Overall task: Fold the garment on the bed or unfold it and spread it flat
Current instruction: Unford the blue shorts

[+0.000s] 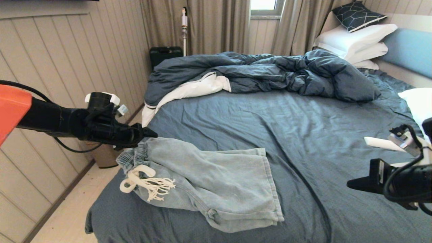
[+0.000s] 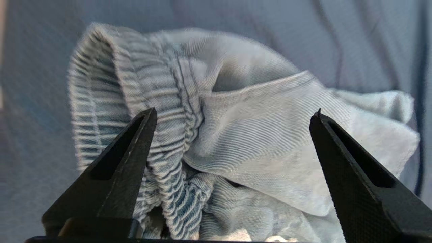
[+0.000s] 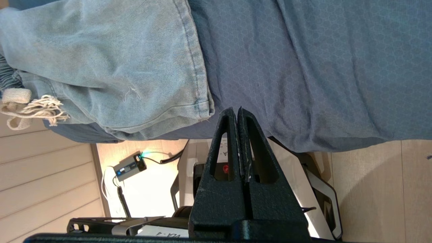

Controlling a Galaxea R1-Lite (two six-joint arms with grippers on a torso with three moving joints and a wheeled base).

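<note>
The pale blue denim-look shorts [image 1: 209, 182] lie folded over near the front left corner of the bed [image 1: 276, 118], legs stacked and pointing right, with the white frayed drawstring [image 1: 145, 184] hanging off the gathered waistband [image 1: 133, 155]. My left gripper [image 1: 148, 133] hovers open right at the waistband's far end; in the left wrist view the open left gripper [image 2: 234, 113] frames the waistband [image 2: 162, 111], touching nothing. My right gripper [image 1: 354, 184] is shut and empty, low at the right over the sheet. In the right wrist view it [image 3: 236, 109] points just past the shorts' hem corner [image 3: 199, 104].
A rumpled dark blue duvet [image 1: 263, 72] with white lining fills the back of the bed. White pillows [image 1: 357, 42] are stacked at the headboard [image 1: 410, 50], another [image 1: 420, 101] at the right edge. The wall and floor [image 1: 77, 209] run along the left.
</note>
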